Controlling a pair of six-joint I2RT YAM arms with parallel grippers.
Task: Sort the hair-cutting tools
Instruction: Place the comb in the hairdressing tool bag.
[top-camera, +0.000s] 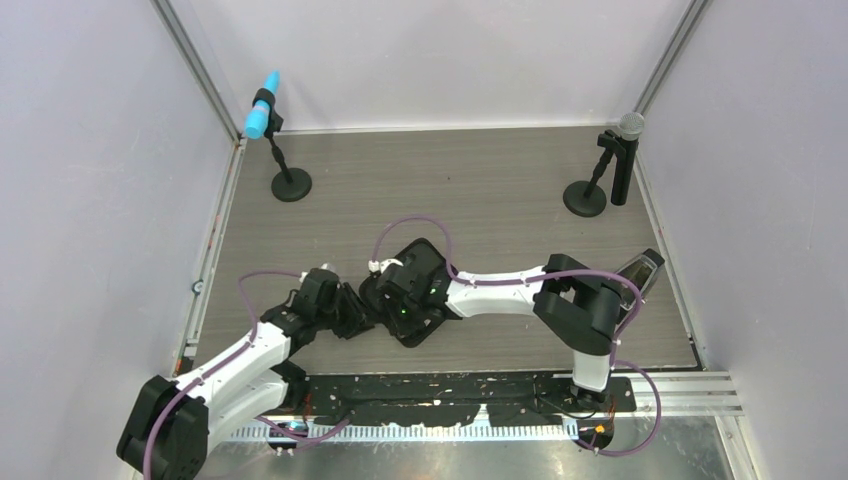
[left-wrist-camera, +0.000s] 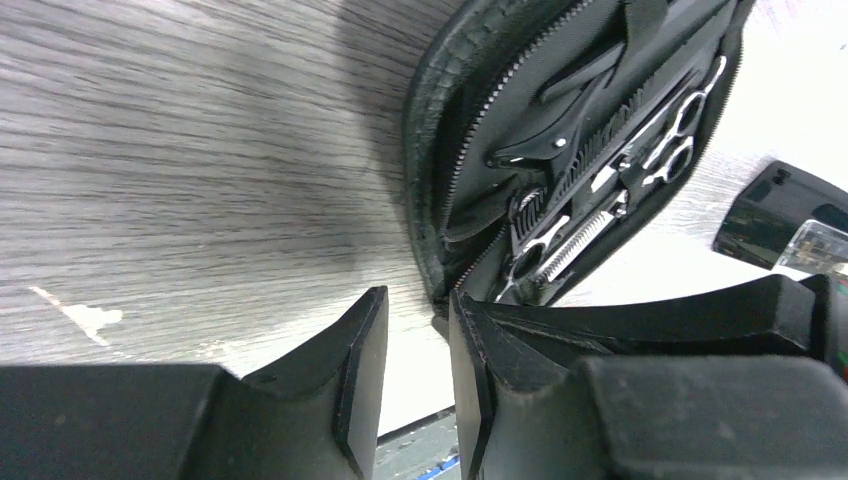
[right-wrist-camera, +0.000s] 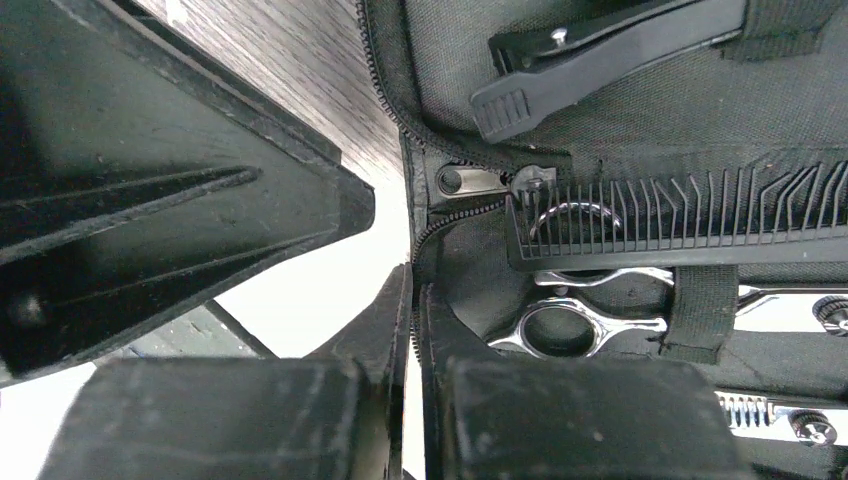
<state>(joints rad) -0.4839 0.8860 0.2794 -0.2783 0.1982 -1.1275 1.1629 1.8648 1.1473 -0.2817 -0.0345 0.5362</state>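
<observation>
Slick-looking surface (top-camera: 480, 180): with my right hand (right-wrist-camera: 412, 300) clenched on the rim of the zip case (right-wrist-camera: 430, 80) and left hand (left-wrist-camera: 418, 300) released, a tug could spill the scissors (right-wrist-camera: 600, 275).

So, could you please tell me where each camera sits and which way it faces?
Top external: above, behind the robot, looking down on the table; left arm and right arm show.
Left wrist: low, facing the open case; left claw, open, shows.
Right wrist: close over the case's comb and scissors; right claw shut on its zip edge.
Shared: both wrist views show case, comb, scissors.
</observation>
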